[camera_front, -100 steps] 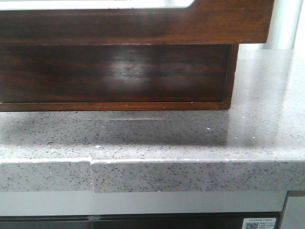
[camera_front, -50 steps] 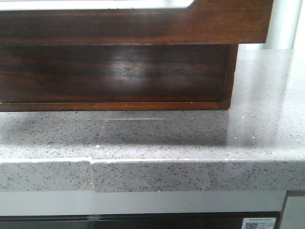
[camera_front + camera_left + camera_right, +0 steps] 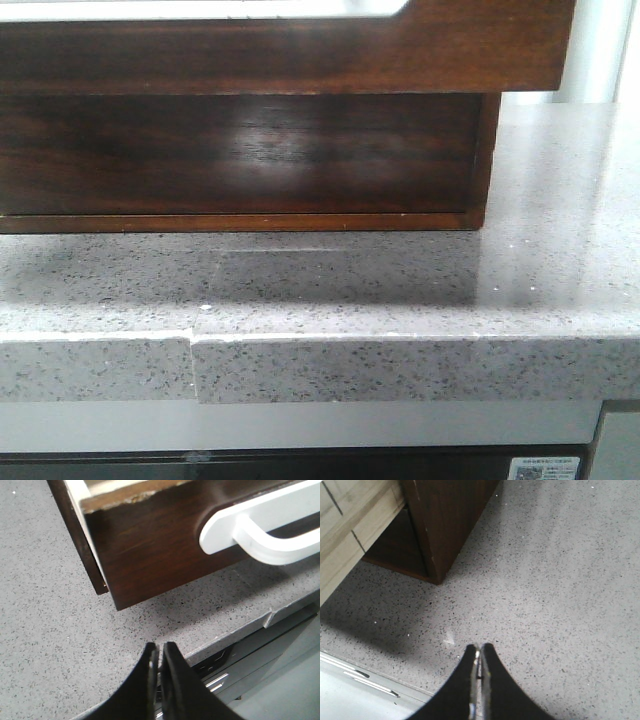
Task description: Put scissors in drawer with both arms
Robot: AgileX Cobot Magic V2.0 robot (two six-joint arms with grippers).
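The drawer (image 3: 280, 50) is seen in the front view pulled forward from its dark wooden cabinet (image 3: 240, 155), its glossy reddish-brown front overhanging the speckled grey countertop (image 3: 540, 290), with a white area along its top edge. In the left wrist view the drawer front (image 3: 150, 555) is shown from one corner, with a white loop handle (image 3: 260, 527) set into it and a pale inner wall visible at the open top. The left gripper (image 3: 159, 667) is held above the countertop near its front edge, just short of the drawer's corner, with its jaws pressed together and nothing between them. The right gripper (image 3: 479, 667) is likewise closed on nothing, hanging over bare countertop beside the cabinet's corner (image 3: 432, 540). No scissors can be found in any view, so their place cannot be told; neither can it be told whether they already lie inside the drawer, since its interior is hidden. If the scissors are still to be fetched, the drawer would best be left as it stands, the jaws opened before any approach, and the scissors carried in over the pale top edge rather than against the front. If closing is the step in hand, the front should be pushed squarely near the handle, with both arms kept clear of the overhang so nothing is pinched.
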